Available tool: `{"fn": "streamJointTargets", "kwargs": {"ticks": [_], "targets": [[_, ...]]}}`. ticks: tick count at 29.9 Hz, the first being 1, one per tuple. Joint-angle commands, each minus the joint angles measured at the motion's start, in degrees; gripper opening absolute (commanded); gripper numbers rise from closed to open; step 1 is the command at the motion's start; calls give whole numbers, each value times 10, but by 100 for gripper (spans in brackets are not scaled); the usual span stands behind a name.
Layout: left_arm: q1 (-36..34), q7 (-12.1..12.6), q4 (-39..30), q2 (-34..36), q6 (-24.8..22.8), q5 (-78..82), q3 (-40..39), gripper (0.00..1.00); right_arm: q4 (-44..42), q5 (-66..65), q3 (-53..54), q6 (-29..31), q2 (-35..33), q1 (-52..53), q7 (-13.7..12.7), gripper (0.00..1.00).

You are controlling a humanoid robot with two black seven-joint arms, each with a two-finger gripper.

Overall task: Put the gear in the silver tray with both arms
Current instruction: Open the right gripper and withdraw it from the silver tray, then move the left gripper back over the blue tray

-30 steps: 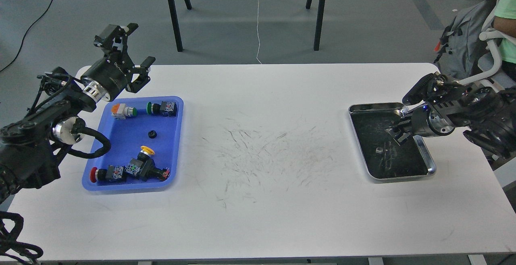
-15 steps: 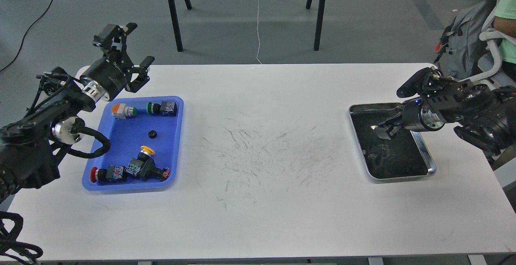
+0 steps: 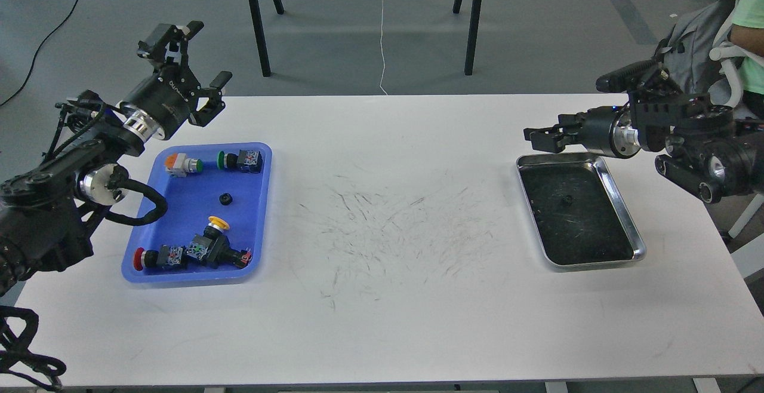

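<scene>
Gear (image 3: pixel 566 200) lies in the silver tray (image 3: pixel 621 202), a small dark piece on the dark bottom, upper middle, touching no wall. A second small black gear-like part (image 3: pixel 225 199) sits in the blue tray (image 3: pixel 261 214) on the counter's (image 3: pixel 382 321) left side, among push-button switches (image 3: pixel 191 249).

Right pincer (image 3: pixel 533 135) hovers above the silver tray's far-left corner, fingers pointing left along the counter; seen dark and side-on, can't tell if spread or closed, nothing visible in it. The tray gear lies below and nearer the camera from it.

Left pincer (image 3: pixel 200 61) is spread wide, empty, raised over the far-left corner of the blue tray. The black part lies nearer the camera and down from it, so the left arm is far nearer. No long axis on that part; it looks round.

Judgement: one gear placed; next is likely a left-arm descent onto the black part.
</scene>
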Motion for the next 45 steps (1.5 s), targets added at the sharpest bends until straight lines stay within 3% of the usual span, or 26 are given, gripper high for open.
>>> {"fn": "streamJointTargets", "kwargs": {"ticks": [1, 6, 9, 13, 22, 45], "targets": [[-10, 0, -2, 0, 0, 1, 0, 100, -2, 37, 72, -1, -2, -14, 0, 83], [-10, 0, 4, -16, 0, -5, -28, 100, -2, 110, 148, -6, -5, -25, 0, 83], [-3, 0, -27, -17, 0, -4, -30, 100, -2, 155, 174, -5, -5, -32, 0, 83], [24, 0, -131, -3, 0, 10, -10, 100, -2, 178, 181, -7, -5, -47, 0, 83], [1, 0, -258, 62, 0, 191, -8, 100, -2, 178, 191, -16, -5, -72, 0, 83], [-78, 0, -279, 103, 0, 286, 41, 100, 1, 179, 274, -24, 2, -95, 0, 83]]}}
